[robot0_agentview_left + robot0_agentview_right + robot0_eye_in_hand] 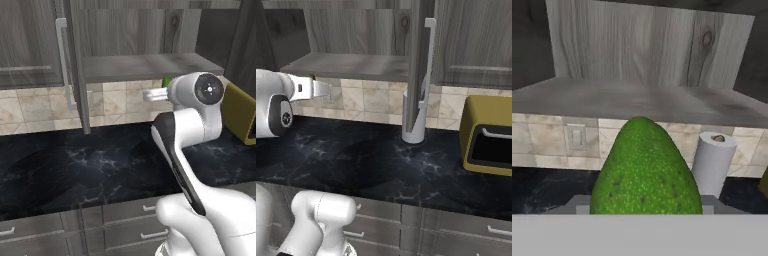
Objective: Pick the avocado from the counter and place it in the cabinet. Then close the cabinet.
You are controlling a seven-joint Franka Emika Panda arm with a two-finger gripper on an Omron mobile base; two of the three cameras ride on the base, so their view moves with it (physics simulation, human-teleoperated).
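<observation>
Avocado [646, 172] pinched in the tool [646, 207], raised above the desk [75, 165], just before the front edge of the cabinet [150, 65] shelf. Green sliver visible beside wrist in left base view. Cabinet doors swung open. Paper-towel roll [713, 162] upright on desk behind. Yellow box [488, 137] on desk, well off to the right.

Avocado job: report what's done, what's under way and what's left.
Done: the avocado is off the counter, held in the gripper, lifted to about the height of the cabinet's shelf. In hand: carrying it toward the open cabinet, roughly level with the shelf's front edge; it is not inside yet. Left: set it on the shelf, let go, pull back, then swing the door shut.
</observation>
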